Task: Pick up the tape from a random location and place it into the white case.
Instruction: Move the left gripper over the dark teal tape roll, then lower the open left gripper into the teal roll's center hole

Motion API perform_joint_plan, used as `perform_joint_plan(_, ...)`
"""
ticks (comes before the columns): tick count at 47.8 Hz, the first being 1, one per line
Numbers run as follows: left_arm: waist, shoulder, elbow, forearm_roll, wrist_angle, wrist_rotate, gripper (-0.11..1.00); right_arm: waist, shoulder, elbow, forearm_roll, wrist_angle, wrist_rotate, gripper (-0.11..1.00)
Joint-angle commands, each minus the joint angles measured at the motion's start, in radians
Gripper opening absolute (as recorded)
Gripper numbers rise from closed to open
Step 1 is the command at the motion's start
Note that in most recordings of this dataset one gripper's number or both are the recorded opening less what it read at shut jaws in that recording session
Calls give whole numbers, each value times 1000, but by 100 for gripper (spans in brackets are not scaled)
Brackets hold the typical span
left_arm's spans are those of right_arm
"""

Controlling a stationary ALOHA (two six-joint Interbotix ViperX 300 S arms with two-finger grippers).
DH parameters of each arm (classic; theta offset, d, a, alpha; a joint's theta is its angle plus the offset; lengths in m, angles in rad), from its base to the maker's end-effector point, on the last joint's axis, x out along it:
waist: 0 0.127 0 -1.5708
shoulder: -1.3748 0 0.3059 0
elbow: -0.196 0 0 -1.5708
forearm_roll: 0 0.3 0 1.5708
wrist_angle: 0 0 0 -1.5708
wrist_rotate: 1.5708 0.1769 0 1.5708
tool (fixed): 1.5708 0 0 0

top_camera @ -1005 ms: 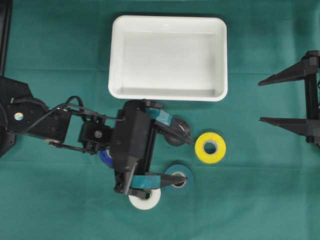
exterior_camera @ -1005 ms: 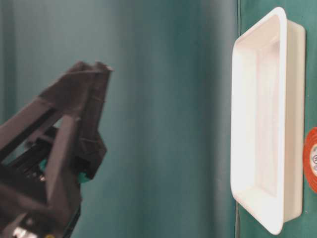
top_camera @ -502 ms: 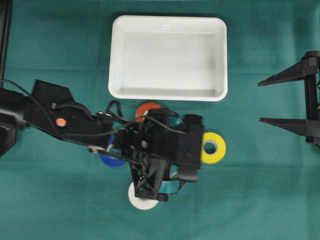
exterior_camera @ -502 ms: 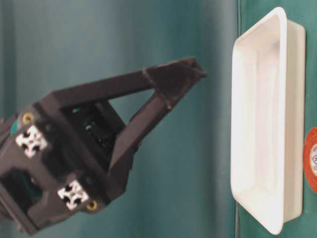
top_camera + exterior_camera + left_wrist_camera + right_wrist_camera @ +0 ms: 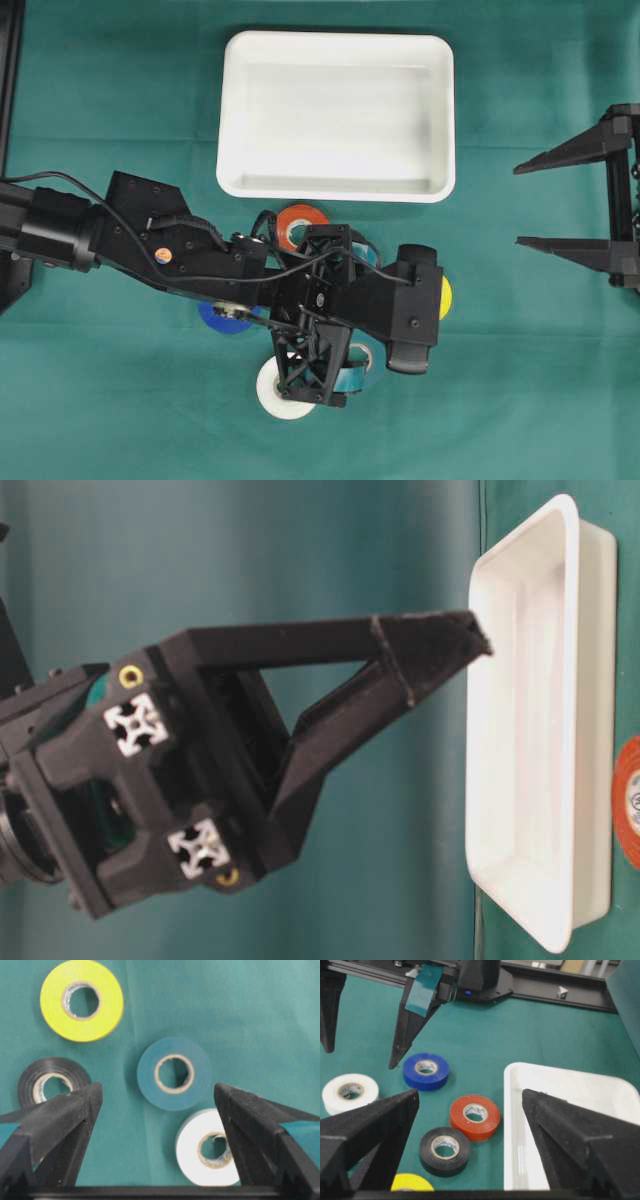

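Six tape rolls lie flat on the green table (image 5: 120,420) just below the white case (image 5: 335,115), each with its core hole facing straight up, so none has a long axis to line up with. Seen from the left wrist, the teal roll (image 5: 173,1079) sits centred between the wide-apart jaws of the left gripper (image 5: 157,1105), with the white roll (image 5: 207,1147) touching or nearly touching it, the yellow roll (image 5: 81,1000) beyond, and the black roll (image 5: 47,1085) partly behind one finger. The right wrist view also shows a blue roll (image 5: 425,1071) and an orange roll (image 5: 474,1116) near the case. Such rolls are probably light, stiff rings with smooth, slightly slick sides; pinching across the outer diameter should hold well, though the white neighbour may crowd one finger. The right gripper (image 5: 530,202) hangs well off to the side, its jaws also spread and holding nothing. The case is empty.
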Motion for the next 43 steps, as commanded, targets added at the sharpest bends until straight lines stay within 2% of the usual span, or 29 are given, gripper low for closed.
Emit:
perform_joint_plan(1,-3,-18,-23,3,-3,-2,99,-2,5,-26,0,-5,2,92)
perform_joint_plan(43,-3,-12,-15,5,-12,-2,99,0,6,-26,0,0,2,92)
